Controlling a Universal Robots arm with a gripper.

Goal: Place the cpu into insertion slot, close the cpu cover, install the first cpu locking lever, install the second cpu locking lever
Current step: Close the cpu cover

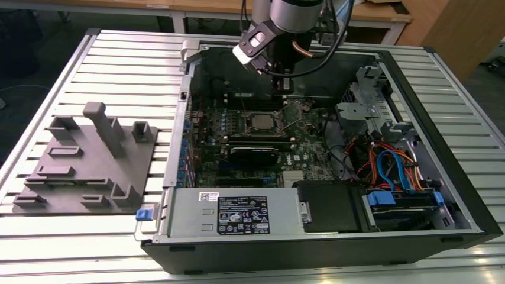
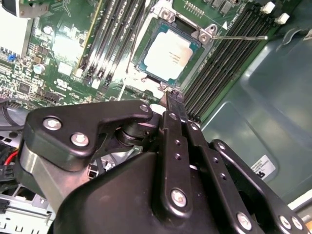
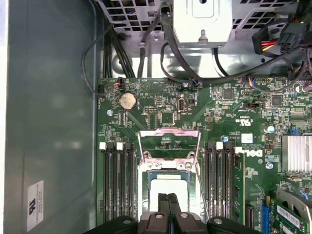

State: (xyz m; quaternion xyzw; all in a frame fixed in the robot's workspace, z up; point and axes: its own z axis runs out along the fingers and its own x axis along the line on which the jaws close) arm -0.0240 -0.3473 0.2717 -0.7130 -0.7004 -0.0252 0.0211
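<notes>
Because the cpu (image 2: 168, 53) lies flat in the insertion slot (image 2: 146, 83) with its pale metal top up, you can take the first step as done. The slot sits on the motherboard (image 3: 161, 105) between two banks of long memory slots (image 3: 117, 185). In the exterior view it is in the half of the board nearer the far wall of the case (image 1: 316, 254). The case lies open on the bench (image 1: 103, 53), and a grey fixture (image 1: 87, 160) stands near the bench's edge at the exterior view's left.

The cpu cover (image 3: 168, 131) is not yet closed. In the first wrist view it is folded back from the slot, so through its window you see green board and not the chip. An open cover is what gives the chip a free way in from above. One thin locking lever (image 2: 241, 37) sticks out sideways over the memory slots. I think it is free of its hook, because the cover cannot turn while a lever holds it.

The gripper (image 2: 170, 97) has its two thin fingers pressed together, and nothing is between them. Its tip hovers well above the slot's rim and the chip. It does not touch the metal. Fingers held together make a narrow point, which probably suits pushing a plate or a wire more than pinching.
</notes>
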